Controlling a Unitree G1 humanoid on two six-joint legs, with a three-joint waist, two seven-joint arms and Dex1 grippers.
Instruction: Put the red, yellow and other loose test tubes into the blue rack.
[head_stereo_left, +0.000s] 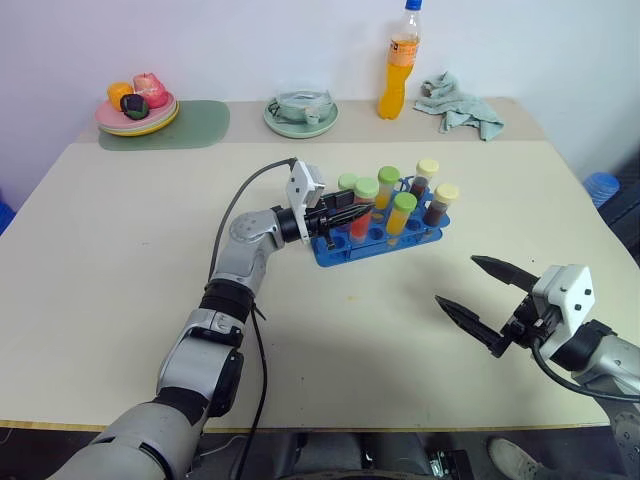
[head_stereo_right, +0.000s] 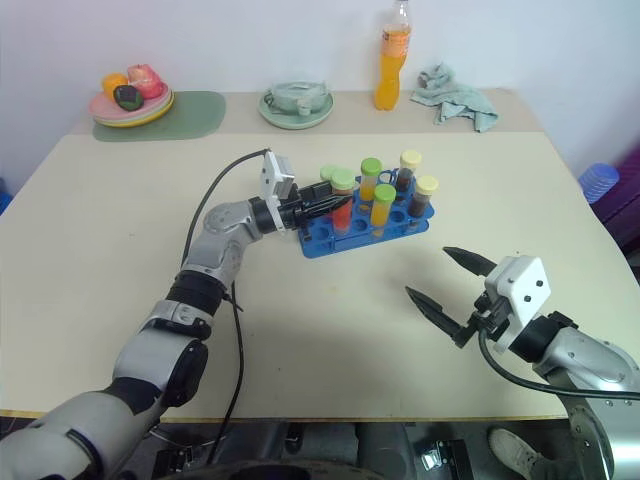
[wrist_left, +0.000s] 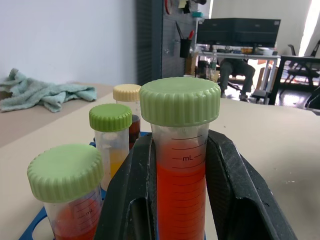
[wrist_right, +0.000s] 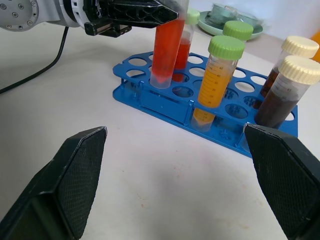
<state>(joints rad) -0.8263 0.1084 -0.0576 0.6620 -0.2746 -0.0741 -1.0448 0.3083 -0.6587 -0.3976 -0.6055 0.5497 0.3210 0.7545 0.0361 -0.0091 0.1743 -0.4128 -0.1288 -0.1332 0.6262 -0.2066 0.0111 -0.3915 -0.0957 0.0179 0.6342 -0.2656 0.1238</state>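
The clear plastic test tube with red liquid and a green screw cap (wrist_left: 180, 150) is held upright over the front row of the blue plastic rack (head_stereo_left: 385, 240), its lower end only at the mouth of one of the rack's holes, and the left gripper (head_stereo_left: 350, 217) has its black jaws closed on the tube just under the cap, one on each side. In the rack stand another green-capped red tube (wrist_left: 70, 195), two green-capped tubes of yellow-orange liquid (wrist_right: 217, 82), and two cream-capped tubes of dark brown liquid (wrist_right: 280, 95) at the far end. The rack sits near the middle of the pale beige desk (head_stereo_left: 120, 250). The right gripper (head_stereo_left: 480, 298) hangs above the bare desk near the front right, well apart from the rack, its jaws spread wide with nothing between them. Along the back edge of the desk are a plate of toy fruit (head_stereo_left: 137, 108) on a green mat (head_stereo_left: 190, 125), a pale green bowl on a saucer (head_stereo_left: 301, 108), an orange drink bottle (head_stereo_left: 399, 65) and a crumpled pale green cloth (head_stereo_left: 458, 104).
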